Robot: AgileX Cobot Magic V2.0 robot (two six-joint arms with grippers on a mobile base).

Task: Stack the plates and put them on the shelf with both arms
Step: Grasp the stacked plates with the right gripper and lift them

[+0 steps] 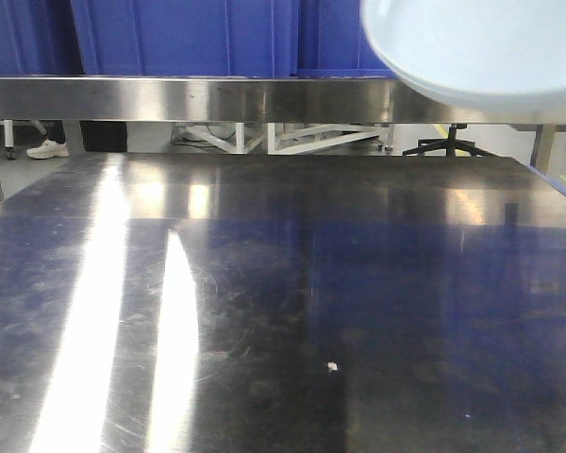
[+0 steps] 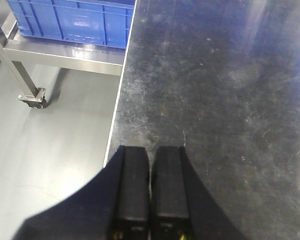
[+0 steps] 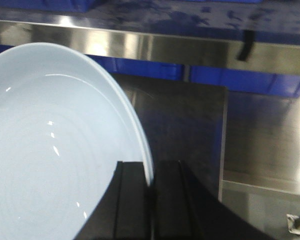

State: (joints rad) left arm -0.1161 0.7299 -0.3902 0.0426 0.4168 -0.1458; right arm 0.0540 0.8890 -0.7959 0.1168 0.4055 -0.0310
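**Plate held high on the right, left jaws nearly shut and unloaded**

Front view: one steel desk [image 1: 264, 311], bare except for a small white speck [image 1: 332, 365] near the middle. One shelf [image 1: 217, 99] runs across the far side, with three blue crate fronts [image 1: 189, 38] standing on it. The plate [image 1: 481, 47] is at the upper right, off the desk and in front of the shelf edge, tilted so its underside faces the camera. Neither arm shows in this view. Under the shelf, far back, are one white shoe [image 1: 47, 148] on the left and one chair base [image 1: 448, 143] on the right.

Right wrist view: this adds the grip, which the front view does not show. The right jaws are clamped on the plate's near rim, with one black finger [image 3: 132, 200] on the inside and one outside. The bowl of the plate [image 3: 50, 150] shows faint rings. The rim reads as a doubled line (it may be a second plate nested underneath, I cannot tell). Count: one plate for certain.

Left wrist view: the left jaws are nearly closed with nothing between them. The two fingers [image 2: 132, 185] are close together and hang over the desk's left edge. This view shows the most floor [image 2: 50, 145], plus a low rack with one caster [image 2: 35, 97] carrying one blue bin [image 2: 75, 22].
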